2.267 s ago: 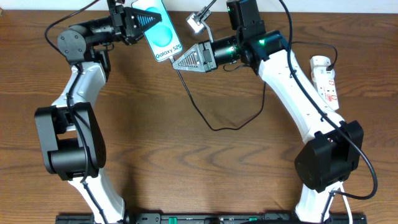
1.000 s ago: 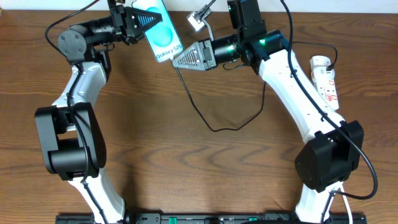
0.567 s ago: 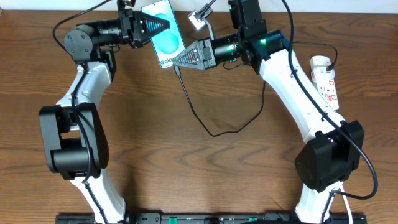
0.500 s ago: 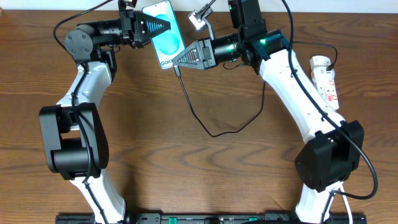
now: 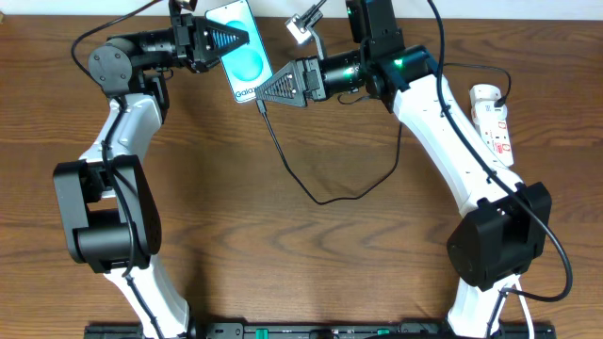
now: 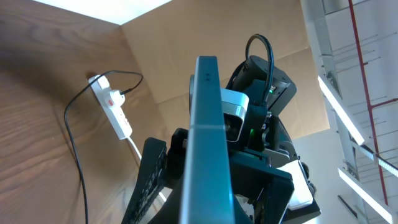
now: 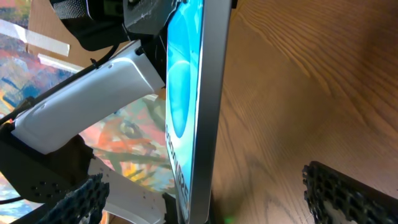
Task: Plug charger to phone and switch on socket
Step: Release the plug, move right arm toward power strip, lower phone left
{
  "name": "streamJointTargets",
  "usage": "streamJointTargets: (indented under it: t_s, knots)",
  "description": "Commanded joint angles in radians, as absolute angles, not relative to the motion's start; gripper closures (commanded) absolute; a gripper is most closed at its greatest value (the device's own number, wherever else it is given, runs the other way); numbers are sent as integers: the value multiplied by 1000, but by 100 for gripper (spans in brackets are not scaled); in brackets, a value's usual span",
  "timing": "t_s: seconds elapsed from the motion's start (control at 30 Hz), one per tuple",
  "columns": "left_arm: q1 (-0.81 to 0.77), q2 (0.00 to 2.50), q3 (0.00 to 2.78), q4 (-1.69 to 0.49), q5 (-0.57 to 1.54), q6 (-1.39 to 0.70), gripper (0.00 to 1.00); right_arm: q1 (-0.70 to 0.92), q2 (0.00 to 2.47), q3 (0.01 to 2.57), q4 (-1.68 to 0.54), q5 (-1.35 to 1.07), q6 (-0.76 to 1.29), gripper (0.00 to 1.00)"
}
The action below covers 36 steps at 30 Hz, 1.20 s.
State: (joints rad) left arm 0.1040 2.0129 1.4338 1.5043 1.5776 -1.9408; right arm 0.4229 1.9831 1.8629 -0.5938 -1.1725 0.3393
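My left gripper (image 5: pixel 229 40) is shut on the phone (image 5: pixel 247 62), holding it up at the table's far edge with its lit teal screen showing. In the left wrist view the phone (image 6: pixel 208 143) stands edge-on between the jaws. My right gripper (image 5: pixel 269 91) is open, its fingers (image 7: pixel 348 193) spread wide on either side of the phone's (image 7: pixel 208 93) lower end without touching it. The black charger cable (image 5: pixel 325 196) runs from the phone's lower edge in a loop over the table toward the socket (image 5: pixel 492 121) at the right. Its plug tip is hidden.
The white socket (image 6: pixel 112 106) lies near the table's far right edge with its cord. The cable's loop lies across the middle of the wooden table (image 5: pixel 301 273). A small grey camera unit (image 5: pixel 300 33) sits just to the right of the phone.
My right gripper has opened wide and let go at the phone's lower end. The left arm has shifted the phone slightly to the left, and the cable's upper end followed it.
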Motion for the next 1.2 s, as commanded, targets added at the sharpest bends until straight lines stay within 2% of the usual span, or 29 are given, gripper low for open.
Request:
streamJointTargets:
  t_s: [0.0, 0.23, 0.67, 1.17]
  knots:
    - [106, 1966, 1450, 1521, 1571, -1942, 93, 424, 1982, 1869, -594, -1164, 336, 1]
    - [107, 1966, 1415, 1521, 1571, -1911, 93, 397, 1982, 1869, -634, -1016, 336, 1]
    - [107, 1975, 1354, 1521, 1572, -1824, 93, 275, 1976, 1897, -934, -750, 207, 1]
    - [106, 2029, 1121, 1520, 1572, -1658, 93, 237, 1846, 2075, -1242, -398, 205, 1]
